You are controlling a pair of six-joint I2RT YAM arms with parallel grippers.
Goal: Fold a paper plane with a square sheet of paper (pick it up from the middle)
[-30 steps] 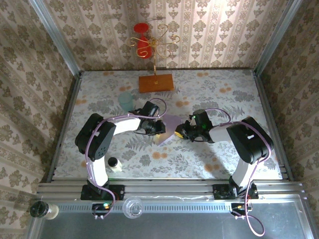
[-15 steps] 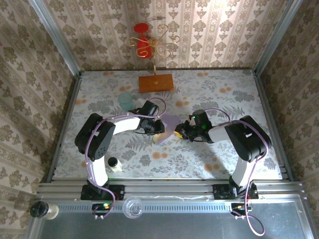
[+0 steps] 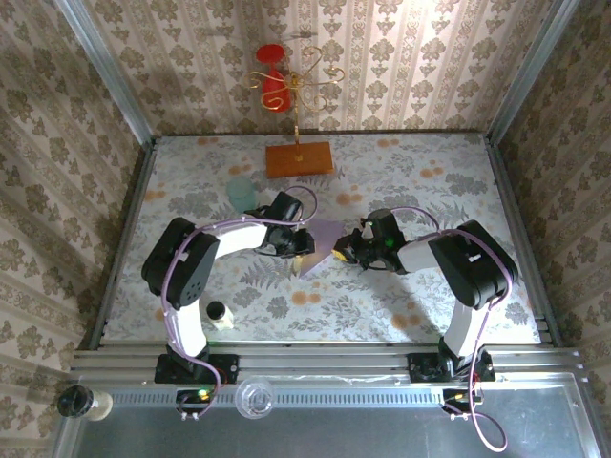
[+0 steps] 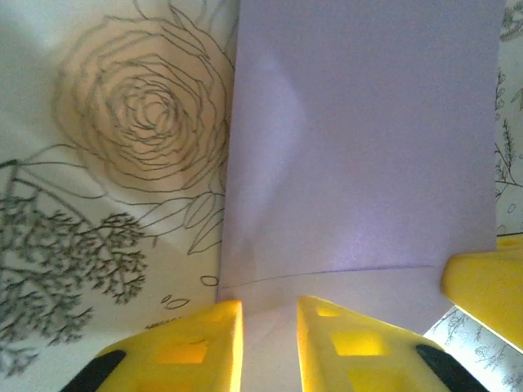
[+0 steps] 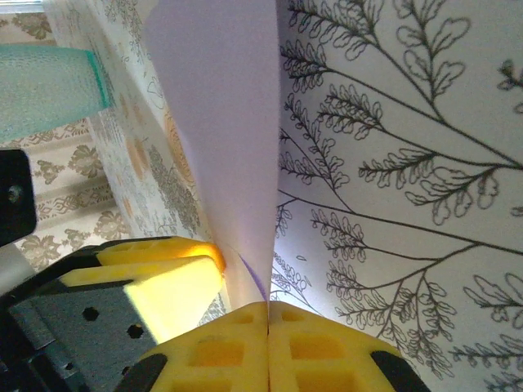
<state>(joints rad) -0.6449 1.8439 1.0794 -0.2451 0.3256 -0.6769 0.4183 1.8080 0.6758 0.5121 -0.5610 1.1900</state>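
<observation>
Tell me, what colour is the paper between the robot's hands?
Pale lilac and plain, with no pattern. The sheet of paper shows best in the left wrist view.

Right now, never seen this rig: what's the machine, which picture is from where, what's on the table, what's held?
Two small robot arms are bolted at the table's near edge, and each ends in a two-finger gripper with yellow fingers. The wide picture looks down from above and behind the arms. The two close-ups come from a camera on each wrist.

On the flowered table are a lilac paper, a wooden board with a gold wire stand on it, a teal cup and a small bottle.

The right gripper is shut on the paper's edge, and the paper stands up off the table there. The left gripper has its jaws a little apart, over the flat of the paper.
</observation>
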